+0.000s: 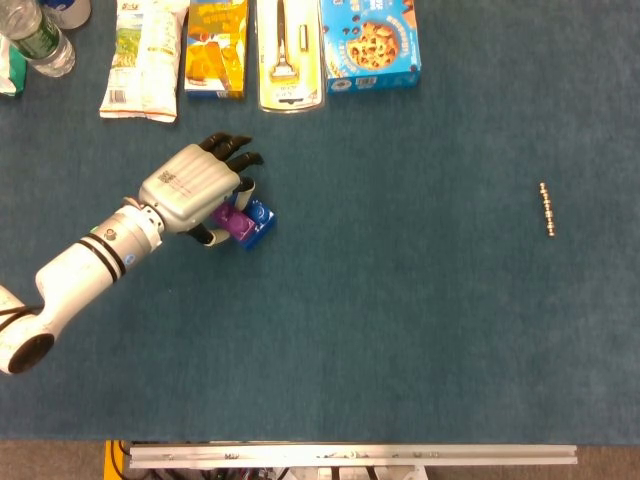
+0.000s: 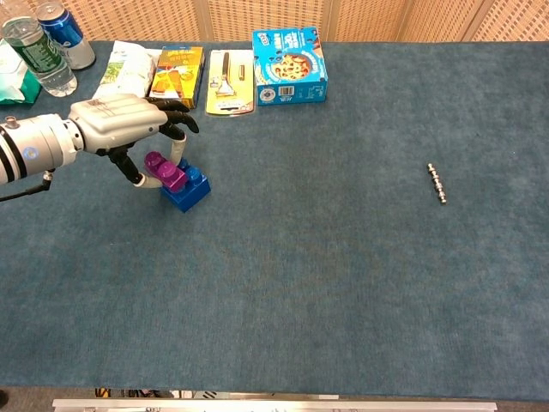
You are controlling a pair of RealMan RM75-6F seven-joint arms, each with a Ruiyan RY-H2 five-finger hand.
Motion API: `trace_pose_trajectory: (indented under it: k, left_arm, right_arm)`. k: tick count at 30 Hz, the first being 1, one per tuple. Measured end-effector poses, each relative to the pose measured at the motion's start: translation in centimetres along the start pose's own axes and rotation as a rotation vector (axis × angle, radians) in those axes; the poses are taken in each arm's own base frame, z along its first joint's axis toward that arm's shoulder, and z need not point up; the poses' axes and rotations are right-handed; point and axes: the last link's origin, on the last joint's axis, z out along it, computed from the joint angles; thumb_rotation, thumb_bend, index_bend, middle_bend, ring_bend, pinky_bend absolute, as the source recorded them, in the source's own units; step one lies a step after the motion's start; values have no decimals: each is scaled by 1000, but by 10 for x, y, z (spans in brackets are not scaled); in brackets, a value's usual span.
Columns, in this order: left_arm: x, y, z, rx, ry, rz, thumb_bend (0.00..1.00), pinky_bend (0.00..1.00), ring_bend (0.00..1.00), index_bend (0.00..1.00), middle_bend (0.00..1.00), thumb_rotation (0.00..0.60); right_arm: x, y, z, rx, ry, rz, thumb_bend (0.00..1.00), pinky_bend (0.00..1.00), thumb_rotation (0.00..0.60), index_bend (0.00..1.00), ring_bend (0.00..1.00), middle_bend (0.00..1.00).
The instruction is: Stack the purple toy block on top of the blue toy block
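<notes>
My left hand (image 1: 193,190) (image 2: 120,124) pinches the purple toy block (image 2: 165,171) (image 1: 233,222) between thumb and fingers. The purple block sits over the left part of the blue toy block (image 2: 190,189) (image 1: 258,221), touching or just above its studs; I cannot tell which. In the head view the hand covers much of both blocks. The blue block rests on the blue cloth at the table's left. My right hand shows in neither view.
Along the far edge lie a snack bag (image 1: 138,60), an orange box (image 1: 215,48), a packaged peeler (image 1: 288,50) and a cookie box (image 1: 369,42). A bottle and a can (image 2: 64,32) stand at the far left. A small metal chain (image 1: 547,208) lies at right.
</notes>
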Motion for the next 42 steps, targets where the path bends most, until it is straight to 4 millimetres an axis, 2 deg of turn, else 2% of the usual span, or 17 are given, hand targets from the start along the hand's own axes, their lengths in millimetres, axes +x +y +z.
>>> trace_pose_trajectory:
  k: [42]
  left_arm:
    - [-11,0,7,13,-10,18,232,83,26,521,167,600]
  right_arm:
    - [2,7,-4,-15,8,6,348,390,600,340,346,429]
